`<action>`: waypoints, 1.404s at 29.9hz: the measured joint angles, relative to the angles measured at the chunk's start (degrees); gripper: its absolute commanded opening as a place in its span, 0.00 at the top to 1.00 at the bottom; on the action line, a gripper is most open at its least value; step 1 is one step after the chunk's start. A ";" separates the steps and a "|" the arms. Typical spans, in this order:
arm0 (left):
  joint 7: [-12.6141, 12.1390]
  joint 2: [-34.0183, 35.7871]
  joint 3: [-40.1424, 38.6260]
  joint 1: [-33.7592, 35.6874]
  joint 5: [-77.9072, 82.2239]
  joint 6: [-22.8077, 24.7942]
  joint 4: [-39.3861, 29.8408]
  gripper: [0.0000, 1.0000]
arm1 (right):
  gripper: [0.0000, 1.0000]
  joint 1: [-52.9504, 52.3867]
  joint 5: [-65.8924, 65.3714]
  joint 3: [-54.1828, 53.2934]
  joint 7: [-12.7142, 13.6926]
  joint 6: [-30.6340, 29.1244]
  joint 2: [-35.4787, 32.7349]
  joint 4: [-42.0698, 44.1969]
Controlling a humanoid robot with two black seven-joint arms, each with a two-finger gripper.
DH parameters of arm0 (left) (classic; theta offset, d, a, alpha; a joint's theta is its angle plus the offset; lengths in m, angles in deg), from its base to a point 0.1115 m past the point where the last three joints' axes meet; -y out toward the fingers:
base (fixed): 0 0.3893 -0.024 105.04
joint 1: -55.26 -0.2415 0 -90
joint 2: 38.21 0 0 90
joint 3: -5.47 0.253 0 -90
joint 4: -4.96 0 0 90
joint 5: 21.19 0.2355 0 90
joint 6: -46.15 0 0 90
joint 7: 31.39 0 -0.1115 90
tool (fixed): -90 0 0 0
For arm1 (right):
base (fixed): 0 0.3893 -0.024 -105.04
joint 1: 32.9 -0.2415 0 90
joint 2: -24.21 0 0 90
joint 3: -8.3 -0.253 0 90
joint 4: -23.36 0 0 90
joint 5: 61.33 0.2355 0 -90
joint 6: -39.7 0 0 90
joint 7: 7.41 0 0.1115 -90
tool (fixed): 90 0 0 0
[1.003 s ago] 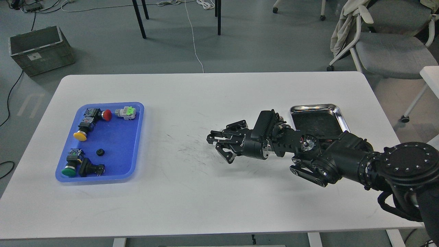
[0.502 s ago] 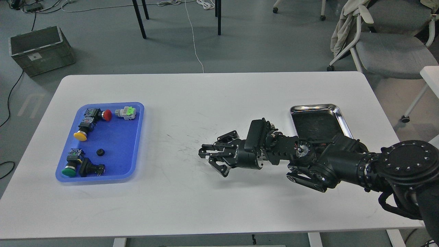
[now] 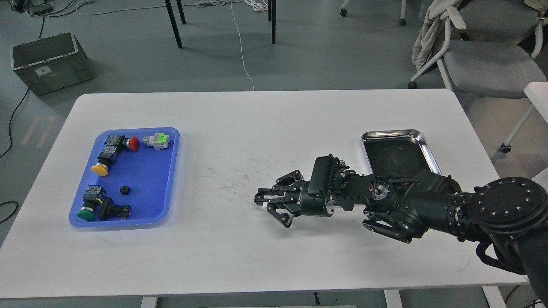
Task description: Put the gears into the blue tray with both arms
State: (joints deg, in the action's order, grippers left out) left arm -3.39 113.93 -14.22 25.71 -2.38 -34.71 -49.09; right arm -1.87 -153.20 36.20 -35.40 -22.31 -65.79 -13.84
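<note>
The blue tray (image 3: 145,171) lies at the table's left. One small black gear (image 3: 124,190) rests on its floor, among several push-button switches. My right arm reaches in from the right, low over the middle of the table, well to the right of the tray. Its gripper (image 3: 274,208) points left with the dark fingers (image 3: 266,198) curled toward each other just above the tabletop. No gear shows between them, and whether they hold anything is too dark to make out. My left arm is out of view.
A shiny steel tray (image 3: 430,149) with a dark bottom sits at the right, partly behind my right forearm. Switches with red (image 3: 133,143), yellow (image 3: 99,170) and green (image 3: 86,213) caps lie in the blue tray. The white table (image 3: 265,124) carries faint scuff marks near its centre.
My right gripper first travelled left across the table, then came back slightly to the right and sank lower toward the tabletop. Nothing in the blue tray moved.
</note>
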 measured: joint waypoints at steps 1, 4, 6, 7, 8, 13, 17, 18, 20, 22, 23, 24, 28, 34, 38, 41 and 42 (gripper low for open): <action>0.00 0.00 0.00 0.01 0.00 0.02 0.00 0.03 | 0.64 0.00 0.00 -0.01 0.00 0.00 0.00 0.00; 0.00 0.05 0.00 0.01 0.00 0.08 0.00 0.03 | 0.55 0.02 0.12 -0.06 0.00 0.00 0.00 0.02; 0.00 0.18 0.00 0.02 0.00 0.08 0.00 0.03 | 0.50 0.08 0.21 -0.10 0.00 0.00 0.00 0.03; 0.00 0.24 0.00 0.02 0.00 0.08 0.00 0.03 | 0.46 0.08 0.30 -0.13 0.00 0.00 0.00 0.06; 0.00 0.29 0.00 0.02 0.00 0.08 0.00 0.03 | 0.45 0.08 0.40 -0.18 0.00 0.00 0.00 0.09; 0.00 0.46 0.00 0.02 0.00 0.09 0.00 0.03 | 0.34 0.12 0.89 -0.31 0.00 0.00 0.00 0.09; 0.00 0.53 0.00 0.02 0.00 0.16 0.00 0.03 | 0.16 0.12 3.02 -3.06 0.00 0.00 0.00 0.26; 0.00 0.54 0.02 0.02 0.00 0.17 -0.01 0.03 | 0.13 0.08 4.21 -4.15 0.00 0.00 0.00 0.31; 0.00 0.59 0.13 0.02 0.00 0.22 -0.20 0.03 | 0.13 -0.27 7.98 -7.06 0.00 0.00 0.00 0.32; 0.00 0.62 0.36 0.02 0.00 0.25 -0.61 0.03 | 0.11 -0.86 11.73 -9.47 0.00 0.00 0.00 0.19; 0.00 0.62 0.47 0.02 0.00 0.25 -0.85 0.03 | 0.11 -1.35 13.59 -10.44 0.00 0.00 0.00 0.00; 0.00 0.61 0.55 0.02 0.01 0.25 -1.08 0.03 | 0.11 -2.00 15.49 -11.24 0.00 0.00 0.00 -0.19; 0.00 0.38 0.62 0.01 0.07 0.08 -1.42 0.03 | 0.10 -4.38 23.51 -13.06 0.00 0.00 -1.89 -0.75; 0.00 0.21 0.86 -0.25 0.13 0.14 -2.05 0.03 | 0.09 -8.12 39.43 -13.32 0.00 0.00 -9.36 -0.06; 0.00 0.30 1.05 -0.72 0.43 0.18 -4.64 0.03 | 0.07 -10.14 48.65 -12.86 0.00 -2.41 -15.70 0.24; 0.00 0.82 1.64 -1.02 0.79 0.04 -7.22 0.03 | 0.07 -10.52 52.74 -12.54 0.44 -5.75 -20.35 0.14; 0.00 1.16 2.15 -1.09 0.87 0.04 -8.36 0.03 | 0.06 -10.52 53.66 -12.48 0.62 -6.72 -21.85 0.07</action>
State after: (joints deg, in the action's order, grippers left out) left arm -3.39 115.09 -12.07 24.62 -1.51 -34.66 -57.45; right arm -12.39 -99.54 23.72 -34.78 -29.04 -87.64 -13.76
